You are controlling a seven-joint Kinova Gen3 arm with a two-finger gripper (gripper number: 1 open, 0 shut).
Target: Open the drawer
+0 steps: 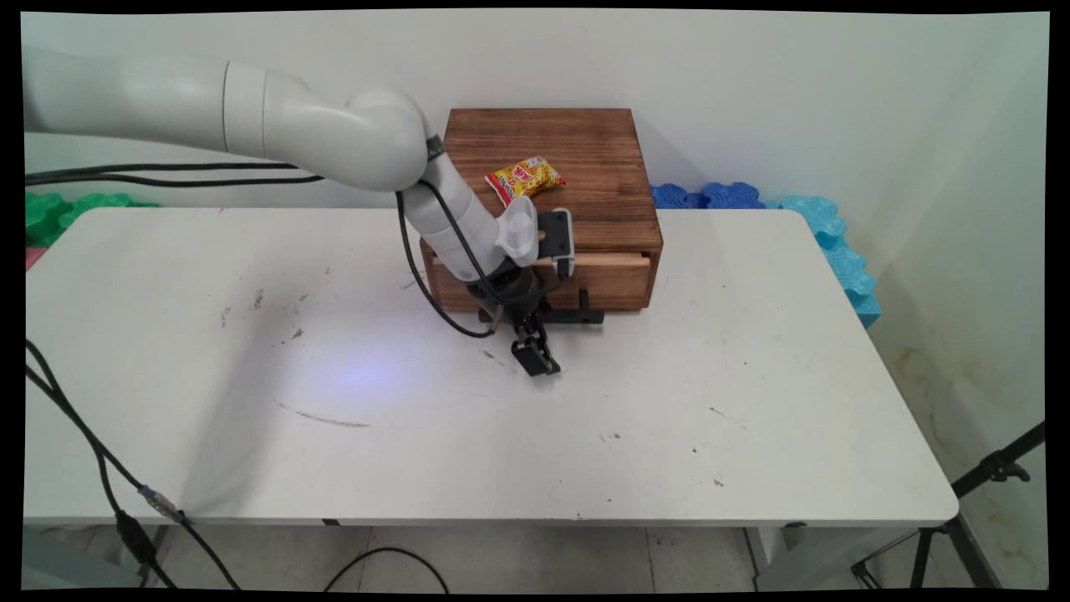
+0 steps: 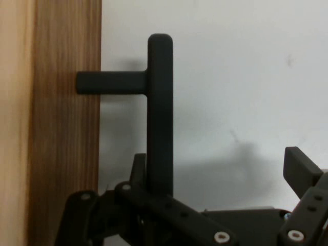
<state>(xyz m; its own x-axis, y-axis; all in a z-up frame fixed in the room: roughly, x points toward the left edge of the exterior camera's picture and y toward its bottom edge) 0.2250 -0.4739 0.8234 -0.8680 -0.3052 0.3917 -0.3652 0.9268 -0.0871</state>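
One wooden drawer box point(image 1: 547, 180) at rear centre of scuffed white table point(image 1: 752, 401), snack packet point(image 1: 524, 179) on its top, blue foam tiles point(image 1: 823, 230) right of box by wall, gripper point(image 1: 537, 355) low before box front, fingers point(image 2: 302, 171) spread beside black handle point(image 2: 160, 118).

A brown wooden drawer box point(image 1: 552, 209) stands at the table's far middle, drawer slightly open, its black bar handle point(image 2: 160, 113) on the near face, beside the parted gripper point(image 1: 535, 361).
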